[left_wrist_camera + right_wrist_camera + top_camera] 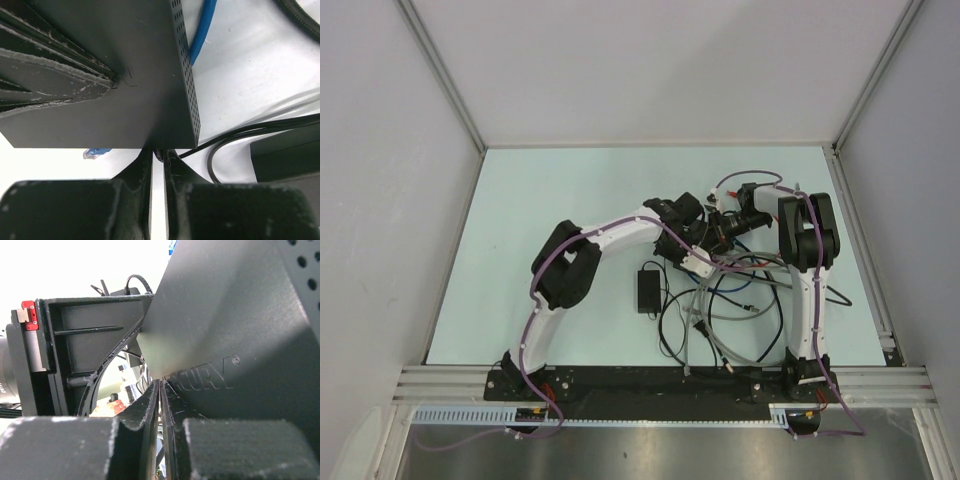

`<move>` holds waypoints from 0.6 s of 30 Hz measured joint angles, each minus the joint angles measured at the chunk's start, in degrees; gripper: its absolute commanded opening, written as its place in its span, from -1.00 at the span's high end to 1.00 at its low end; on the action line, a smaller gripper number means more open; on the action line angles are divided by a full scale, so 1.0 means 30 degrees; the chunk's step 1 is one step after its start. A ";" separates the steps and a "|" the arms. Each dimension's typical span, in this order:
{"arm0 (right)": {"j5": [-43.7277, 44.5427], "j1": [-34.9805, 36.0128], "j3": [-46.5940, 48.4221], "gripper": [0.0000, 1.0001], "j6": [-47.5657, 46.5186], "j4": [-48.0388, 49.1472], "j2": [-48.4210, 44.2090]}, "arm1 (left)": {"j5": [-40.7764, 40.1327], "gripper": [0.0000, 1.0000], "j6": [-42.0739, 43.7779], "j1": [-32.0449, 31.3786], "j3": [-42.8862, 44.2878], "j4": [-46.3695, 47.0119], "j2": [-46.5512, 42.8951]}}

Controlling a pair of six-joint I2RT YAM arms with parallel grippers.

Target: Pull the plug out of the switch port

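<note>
Switch (125, 90) sitting right of centre on the table, caught between both grippers, seemingly raised and tilted.

Showing a perforated side toward the right, with a loose blue connector (95, 153) lying just past its near edge. Left gripper (158, 157) squeezing almost together at that near edge, apparently pinching the plug (160, 151) where the black cord (225, 144) runs in. Right gripper (160, 386) likewise pressed to a slit against the switch's lower edge, nothing showing between its fingers. Likely handling as a light, rigid box with a smooth matte shell, prone to sliding or twisting under a tug, so needing bracing on the body. Best taking the plug by its stiff end, close to the port, not by the soft cord. Pulling straight out, not levering the socket.
</note>
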 measured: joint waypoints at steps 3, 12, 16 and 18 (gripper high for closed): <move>-0.0015 0.0000 0.0000 0.78 -0.0029 -0.0007 0.0007 | -0.0313 1.00 0.0066 -0.0073 -0.0321 0.0284 -0.0153; -0.0080 0.0000 0.0015 0.80 -0.0029 -0.0204 0.0109 | 0.1341 1.00 -0.0299 0.0794 -0.0772 0.0423 -0.0481; -0.0073 0.0007 0.0015 0.81 -0.0029 -0.0211 0.0131 | 0.1734 1.00 -0.0350 0.1392 -0.1938 0.1129 -0.1129; -0.0066 0.0036 0.0015 0.82 -0.0029 -0.0211 0.0138 | 0.1581 1.00 -0.0328 0.1537 -0.2433 0.1355 -0.1443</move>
